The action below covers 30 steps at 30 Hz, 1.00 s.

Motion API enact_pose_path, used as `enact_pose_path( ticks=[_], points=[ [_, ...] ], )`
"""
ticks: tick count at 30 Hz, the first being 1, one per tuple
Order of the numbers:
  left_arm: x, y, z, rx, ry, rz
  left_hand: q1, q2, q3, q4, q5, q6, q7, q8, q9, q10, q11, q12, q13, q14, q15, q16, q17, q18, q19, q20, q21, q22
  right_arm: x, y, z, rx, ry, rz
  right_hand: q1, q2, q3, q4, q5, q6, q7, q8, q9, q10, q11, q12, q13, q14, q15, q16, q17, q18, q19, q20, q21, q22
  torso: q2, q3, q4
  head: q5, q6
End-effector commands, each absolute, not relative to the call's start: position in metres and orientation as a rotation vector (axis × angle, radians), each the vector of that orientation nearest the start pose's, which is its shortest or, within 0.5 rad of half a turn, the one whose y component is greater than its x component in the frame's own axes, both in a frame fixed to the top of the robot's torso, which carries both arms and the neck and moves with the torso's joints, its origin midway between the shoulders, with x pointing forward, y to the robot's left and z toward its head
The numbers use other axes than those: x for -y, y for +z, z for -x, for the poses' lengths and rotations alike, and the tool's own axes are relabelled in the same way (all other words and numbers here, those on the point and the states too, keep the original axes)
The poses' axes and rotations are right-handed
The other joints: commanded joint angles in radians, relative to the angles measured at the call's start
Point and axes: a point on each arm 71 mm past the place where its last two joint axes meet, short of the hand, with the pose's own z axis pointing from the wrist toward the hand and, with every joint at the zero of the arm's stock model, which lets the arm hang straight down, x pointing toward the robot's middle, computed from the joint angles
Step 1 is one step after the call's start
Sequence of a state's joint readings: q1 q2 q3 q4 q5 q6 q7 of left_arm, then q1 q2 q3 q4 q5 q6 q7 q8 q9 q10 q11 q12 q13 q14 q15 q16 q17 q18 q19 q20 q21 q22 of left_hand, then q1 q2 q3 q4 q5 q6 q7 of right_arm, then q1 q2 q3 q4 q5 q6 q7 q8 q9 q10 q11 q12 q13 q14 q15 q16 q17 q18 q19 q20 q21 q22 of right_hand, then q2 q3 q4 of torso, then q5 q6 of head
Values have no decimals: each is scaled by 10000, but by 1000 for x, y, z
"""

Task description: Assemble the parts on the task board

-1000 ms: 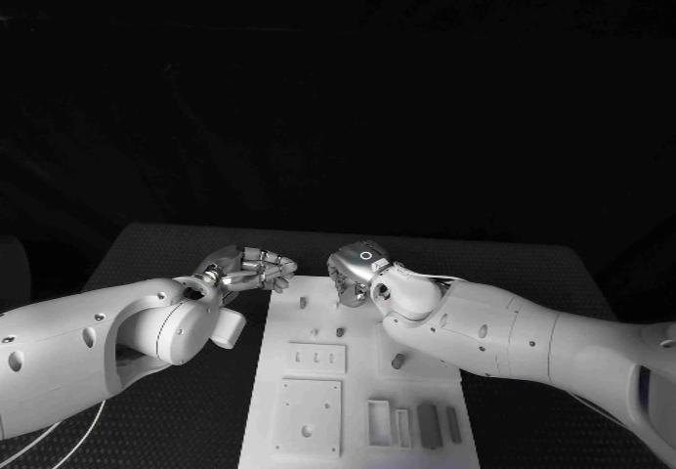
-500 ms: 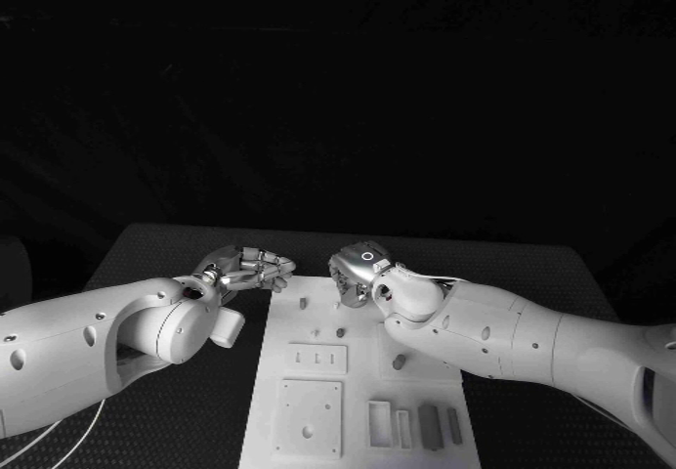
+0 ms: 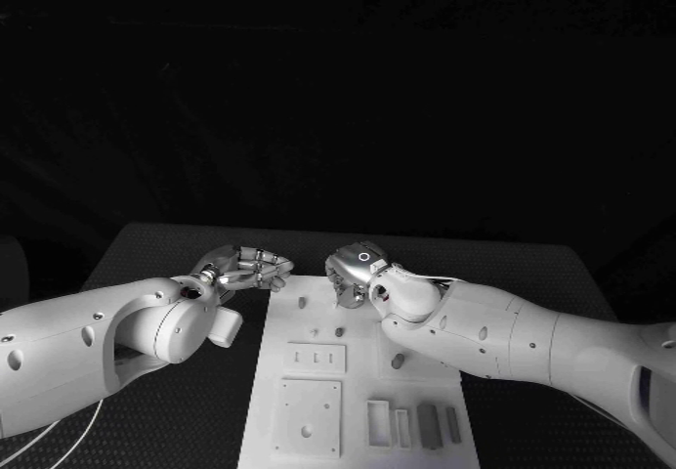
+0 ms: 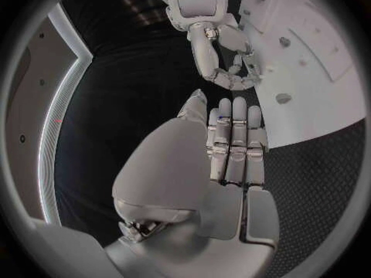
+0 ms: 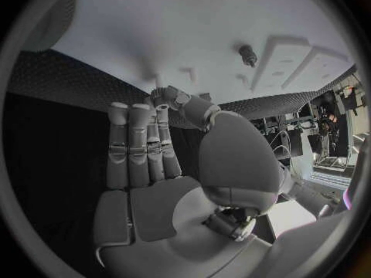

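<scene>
The white task board [image 3: 282, 337] runs down the middle of the table, and its far end shows in the left wrist view [image 4: 317, 86] and the right wrist view [image 5: 154, 25]. Several grey parts [image 3: 428, 426] lie at its near right corner. A small dark part [image 5: 247, 54] stands in the board. My left hand [image 3: 248, 267] hovers at the board's far left edge, fingers [image 4: 234, 139] partly curled and side by side, holding nothing. My right hand [image 3: 358, 273] is over the board's far end; its thumb tip [image 5: 161, 94] meets a fingertip beside a small peg [image 5: 158, 80]. Whether it pinches anything is unclear.
A square plate with holes [image 3: 317, 357] [image 3: 309, 418] and an oblong plate with slots sit on the board's near half, with two flat frames [image 3: 380, 423] beside the parts. Black matting [image 3: 184, 244] surrounds the board. My right hand [image 4: 220, 49] reaches close to the left hand's fingertips.
The right hand has stayed still over the board's far end. The left hand and the parts are where they were.
</scene>
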State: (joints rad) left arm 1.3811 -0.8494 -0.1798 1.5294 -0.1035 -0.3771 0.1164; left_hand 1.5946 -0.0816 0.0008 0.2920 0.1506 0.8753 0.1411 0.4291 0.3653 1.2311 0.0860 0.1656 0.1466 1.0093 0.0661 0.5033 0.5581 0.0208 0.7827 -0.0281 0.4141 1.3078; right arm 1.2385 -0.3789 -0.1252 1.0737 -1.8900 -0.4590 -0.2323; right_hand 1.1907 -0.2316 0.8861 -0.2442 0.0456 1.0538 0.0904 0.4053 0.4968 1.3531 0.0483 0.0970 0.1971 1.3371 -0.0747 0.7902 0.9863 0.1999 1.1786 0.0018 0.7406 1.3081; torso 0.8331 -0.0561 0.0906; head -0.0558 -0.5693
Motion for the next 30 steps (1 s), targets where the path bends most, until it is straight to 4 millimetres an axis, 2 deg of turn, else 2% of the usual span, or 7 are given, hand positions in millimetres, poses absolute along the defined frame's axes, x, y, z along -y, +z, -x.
enact_pose_path(
  ticks=[1,12,30],
  points=[
    [-215,-156,-501,-16526,-12729,10382,-86,-28,50,-11,-4,16,82,-66,17,6,59,-55,12,48,44,-35,11,155,-52,-19,51,193,83,-204,-542,-14083,3579,5257,90,-5,65,23,29,81,8,-2,17,471,-217,89,689,-2,-81,17,10,619,-27,-67,50,229,5,-4,4,-18,-4],
    [-216,-156,-502,-16483,-12704,10391,-90,-29,56,-12,-7,17,80,-74,24,7,59,-63,15,49,45,-41,20,156,-56,-18,56,192,83,-205,-541,-13982,3539,5446,70,-66,150,22,30,109,-4,-8,45,501,-229,81,721,2,-92,48,18,619,-40,-70,104,224,19,4,9,-5,2],
    [-217,-156,-502,-16432,-12662,10407,-92,-32,62,-13,-8,19,79,-81,33,11,58,-69,19,51,44,-47,29,158,-58,-18,61,191,86,-206,-539,-13908,3487,5490,49,-154,299,44,35,135,-12,-30,76,525,-233,60,759,3,-96,81,16,619,-49,-73,167,216,22,-9,12,-27,-6]
  ],
)
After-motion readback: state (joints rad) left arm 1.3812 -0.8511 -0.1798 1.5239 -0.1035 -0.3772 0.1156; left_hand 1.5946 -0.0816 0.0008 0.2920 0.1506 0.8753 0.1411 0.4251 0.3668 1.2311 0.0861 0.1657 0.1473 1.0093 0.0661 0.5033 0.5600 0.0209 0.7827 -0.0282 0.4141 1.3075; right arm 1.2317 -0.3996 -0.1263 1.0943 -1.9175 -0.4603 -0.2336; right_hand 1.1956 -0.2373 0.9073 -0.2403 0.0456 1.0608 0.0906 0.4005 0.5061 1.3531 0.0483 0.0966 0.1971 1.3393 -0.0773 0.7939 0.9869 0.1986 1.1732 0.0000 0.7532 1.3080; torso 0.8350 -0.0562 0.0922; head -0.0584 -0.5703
